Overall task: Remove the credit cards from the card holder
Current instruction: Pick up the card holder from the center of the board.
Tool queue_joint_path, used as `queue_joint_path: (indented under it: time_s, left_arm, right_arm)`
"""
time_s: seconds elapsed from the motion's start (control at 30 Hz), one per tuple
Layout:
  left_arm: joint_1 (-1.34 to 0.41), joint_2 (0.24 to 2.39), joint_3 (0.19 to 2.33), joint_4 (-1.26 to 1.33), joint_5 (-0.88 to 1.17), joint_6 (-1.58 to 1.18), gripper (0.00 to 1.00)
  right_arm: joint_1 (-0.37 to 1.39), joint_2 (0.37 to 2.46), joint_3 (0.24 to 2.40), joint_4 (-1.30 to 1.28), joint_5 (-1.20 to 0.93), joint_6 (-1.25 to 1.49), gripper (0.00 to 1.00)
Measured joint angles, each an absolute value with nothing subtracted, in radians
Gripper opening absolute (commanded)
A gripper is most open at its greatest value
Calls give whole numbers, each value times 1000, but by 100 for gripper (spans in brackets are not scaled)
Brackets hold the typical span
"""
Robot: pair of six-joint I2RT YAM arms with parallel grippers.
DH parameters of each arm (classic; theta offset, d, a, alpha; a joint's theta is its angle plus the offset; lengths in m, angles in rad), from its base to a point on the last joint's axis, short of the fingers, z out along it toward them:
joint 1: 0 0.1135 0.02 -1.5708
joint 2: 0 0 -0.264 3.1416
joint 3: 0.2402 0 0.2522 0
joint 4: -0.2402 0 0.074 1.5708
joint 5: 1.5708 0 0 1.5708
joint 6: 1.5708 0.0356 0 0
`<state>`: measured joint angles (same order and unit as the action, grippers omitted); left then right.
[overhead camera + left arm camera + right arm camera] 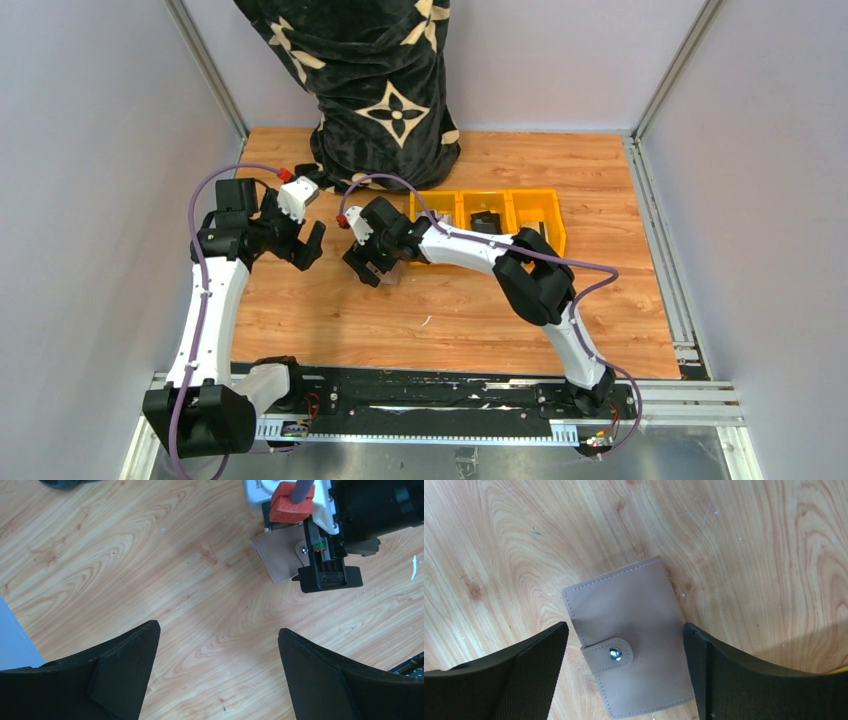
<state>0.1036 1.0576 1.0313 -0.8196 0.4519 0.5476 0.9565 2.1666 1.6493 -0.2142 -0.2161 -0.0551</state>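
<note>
The task has barely begun. The card holder (639, 615) lies flat on the table (450, 320), left of and nearer than the yellow bin (535, 194), and it is shut: its tab (606, 655) is folded over the front face and the stud (614, 653) looks snapped. No cards show anywhere, neither at the holder's edges nor on the wood around it, so none seems to be out. The right gripper (624, 630) hangs over the holder with its jaws spread wide, one finger on each side and neither clearly touching it. The left gripper (217, 630) is just to the left, also spread wide and empty over bare wood. By my reading everything is left to do: pin or lift the holder, free the tab, open it, and draw the cards out. As for writing, the holder's face is plain, with stitching only. There is small dark print on the white housing (257, 487) in the left wrist view, too clipped to read. The black cloth (370, 80) at the far side bears pale flower motifs, but no letters I can make out.
</note>
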Motion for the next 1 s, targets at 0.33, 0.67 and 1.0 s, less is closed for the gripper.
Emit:
queue_joint_path:
  time_s: [0.33,0.67,1.0]
  left_arm:
    - [105,1058,1057,-845,460,548,100]
    - [105,1064,1089,-859,486,546,100]
    - [105,1071,1117,-871,495,543,100]
  right_arm:
    - [957,2194,1673,-226,-216,-83,89]
    - [961,2221,1679,-221,-134,-99,89]
    - [971,2194,1629,-194,-147,-81,75]
